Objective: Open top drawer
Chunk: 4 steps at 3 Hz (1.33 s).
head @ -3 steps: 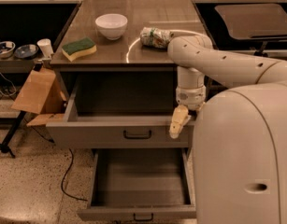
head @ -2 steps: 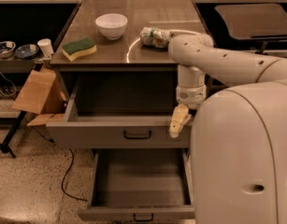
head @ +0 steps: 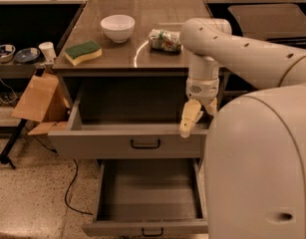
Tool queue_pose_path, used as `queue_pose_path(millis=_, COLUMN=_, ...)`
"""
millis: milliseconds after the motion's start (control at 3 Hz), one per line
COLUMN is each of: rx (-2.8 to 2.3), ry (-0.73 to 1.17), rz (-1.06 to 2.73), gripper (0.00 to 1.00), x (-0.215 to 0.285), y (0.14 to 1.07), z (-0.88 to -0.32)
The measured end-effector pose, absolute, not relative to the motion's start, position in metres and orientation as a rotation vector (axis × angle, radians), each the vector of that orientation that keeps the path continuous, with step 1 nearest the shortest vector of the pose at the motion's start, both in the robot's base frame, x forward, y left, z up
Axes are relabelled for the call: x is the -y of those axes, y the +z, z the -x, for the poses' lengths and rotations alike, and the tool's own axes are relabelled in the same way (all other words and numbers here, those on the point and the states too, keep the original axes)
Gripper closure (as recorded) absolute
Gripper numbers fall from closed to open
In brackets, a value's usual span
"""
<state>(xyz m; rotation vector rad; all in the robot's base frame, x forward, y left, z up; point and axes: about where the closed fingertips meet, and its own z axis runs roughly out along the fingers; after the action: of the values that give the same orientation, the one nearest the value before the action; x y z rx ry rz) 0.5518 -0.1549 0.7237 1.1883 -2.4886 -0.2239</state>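
End effector (head: 191, 119) hangs from the cream arm (head: 227, 49) at the right front corner of the top drawer (head: 92, 144), its tip just over the upper edge of the front panel. It is wide apart, and it grips nothing that can be seen.

The top drawer stands pulled well out from under the counter (head: 142, 14). It is a wide grey box with a plain flat front panel and a small black bar handle (head: 145, 144) at the panel's centre. From that handle the end effector lies at about 2 o'clock. At 6 o'clock from the handle, a lower drawer (head: 147, 193) is also pulled out, reaching further forward.

On the counter, a white bowl (head: 117, 27) sits at 12 o'clock from the handle, a green-and-yellow sponge (head: 83, 52) at 11 o'clock, and a crumpled packet (head: 165, 40) beside the arm at 1 o'clock.
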Motion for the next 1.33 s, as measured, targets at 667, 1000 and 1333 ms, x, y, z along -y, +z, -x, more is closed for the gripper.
queue_pose_path(millis=667, rx=2.575, ry=-0.228, rz=-1.457, gripper=0.18, x=0.121, y=0.784, z=-0.539)
queue_pose_path(millis=1000, rx=2.646, ry=-0.250, rz=-1.555, gripper=0.41, x=0.101, y=0.770, z=-0.551)
queue_pose_path(millis=1333, rx=2.719, ry=-0.267, rz=-1.626, gripper=0.65, x=0.082, y=0.746, z=-0.578)
